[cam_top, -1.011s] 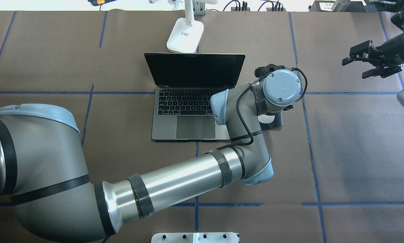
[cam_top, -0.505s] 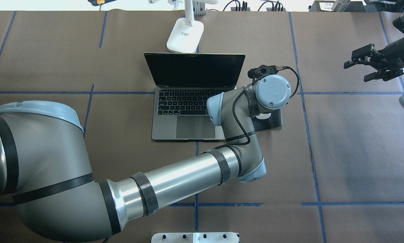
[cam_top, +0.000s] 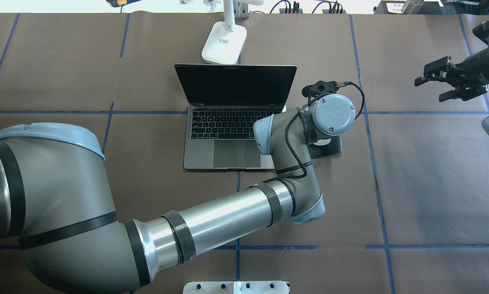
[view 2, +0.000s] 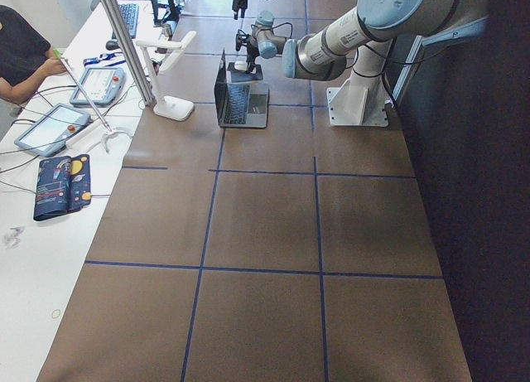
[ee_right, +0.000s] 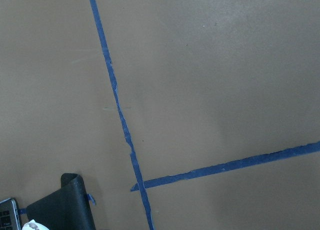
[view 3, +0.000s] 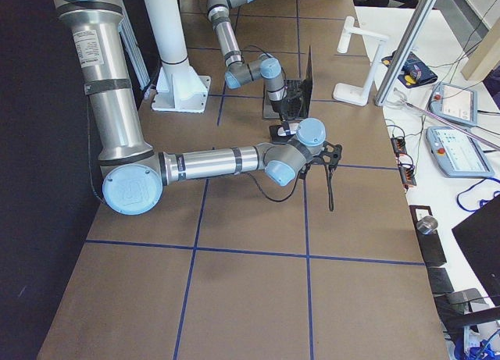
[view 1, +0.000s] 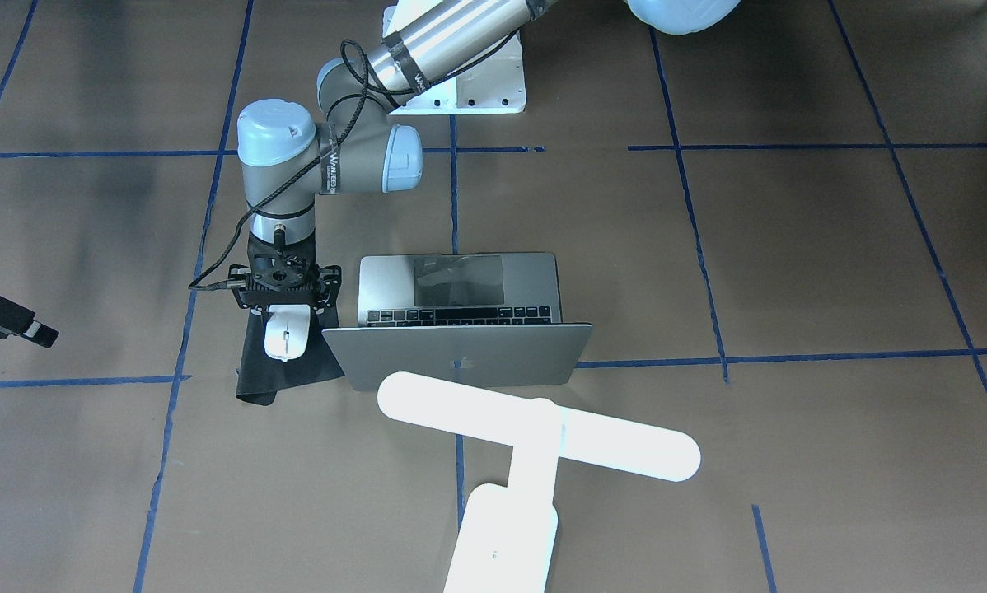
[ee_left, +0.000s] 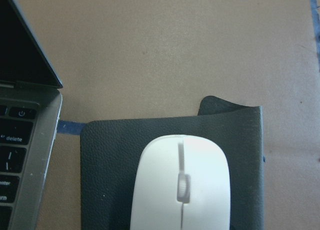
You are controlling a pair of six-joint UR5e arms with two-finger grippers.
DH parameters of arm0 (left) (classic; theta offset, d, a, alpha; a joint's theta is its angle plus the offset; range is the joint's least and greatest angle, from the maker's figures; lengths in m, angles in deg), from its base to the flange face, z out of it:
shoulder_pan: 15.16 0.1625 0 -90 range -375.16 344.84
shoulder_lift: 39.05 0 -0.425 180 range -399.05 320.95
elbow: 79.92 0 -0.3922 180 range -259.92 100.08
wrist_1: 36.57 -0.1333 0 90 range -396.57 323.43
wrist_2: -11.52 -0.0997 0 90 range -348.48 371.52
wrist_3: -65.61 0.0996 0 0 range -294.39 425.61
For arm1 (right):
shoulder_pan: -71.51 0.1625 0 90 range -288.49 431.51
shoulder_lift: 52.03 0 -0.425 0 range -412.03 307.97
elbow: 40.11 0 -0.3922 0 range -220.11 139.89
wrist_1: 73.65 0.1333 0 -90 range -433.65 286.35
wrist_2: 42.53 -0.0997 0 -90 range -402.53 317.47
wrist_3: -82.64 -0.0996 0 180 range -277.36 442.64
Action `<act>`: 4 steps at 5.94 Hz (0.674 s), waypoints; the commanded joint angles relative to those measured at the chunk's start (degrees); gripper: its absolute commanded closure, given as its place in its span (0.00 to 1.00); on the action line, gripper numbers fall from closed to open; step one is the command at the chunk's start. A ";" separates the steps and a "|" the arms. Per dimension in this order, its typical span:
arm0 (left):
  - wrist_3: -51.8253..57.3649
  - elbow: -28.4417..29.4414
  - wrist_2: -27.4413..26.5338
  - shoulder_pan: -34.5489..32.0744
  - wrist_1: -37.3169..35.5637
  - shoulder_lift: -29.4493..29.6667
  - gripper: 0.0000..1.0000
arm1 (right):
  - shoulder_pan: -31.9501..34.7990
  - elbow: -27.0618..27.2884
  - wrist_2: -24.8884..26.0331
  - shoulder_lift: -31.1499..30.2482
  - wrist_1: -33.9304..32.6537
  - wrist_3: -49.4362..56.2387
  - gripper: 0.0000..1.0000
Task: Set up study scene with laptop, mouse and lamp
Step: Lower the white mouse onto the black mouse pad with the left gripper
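I had the brown table (cam_top: 432,183) up, gridded with blue tape (cam_top: 412,112). The open laptop (cam_top: 228,139) sat mid-table, and the lamp (cam_top: 224,45) stood just behind its screen. A black mat (view 1: 287,375) lay just beside the laptop on the robot's right, not touching, 1 corner curled. The white pedestal (view 1: 485,86) was bolted at the robot's edge.

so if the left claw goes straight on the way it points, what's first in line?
Most likely the black mat: the left claw points straight down over it, with the end of the mouse nearest the robot in its grip. The gap left, if any, isn't clear from these views.
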 commanded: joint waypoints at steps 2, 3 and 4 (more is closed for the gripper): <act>0.02 0.04 0.06 0.21 -0.03 0.10 0.04 | -0.05 0.02 -0.41 0.05 0.00 -0.01 0.00; -0.07 0.04 -0.03 0.39 0.05 0.18 0.01 | -0.05 0.02 -0.50 0.23 -0.18 -0.01 0.00; -0.16 -0.31 0.14 0.30 -0.03 0.44 0.01 | 0.03 0.19 -0.76 0.32 -0.26 -0.01 0.00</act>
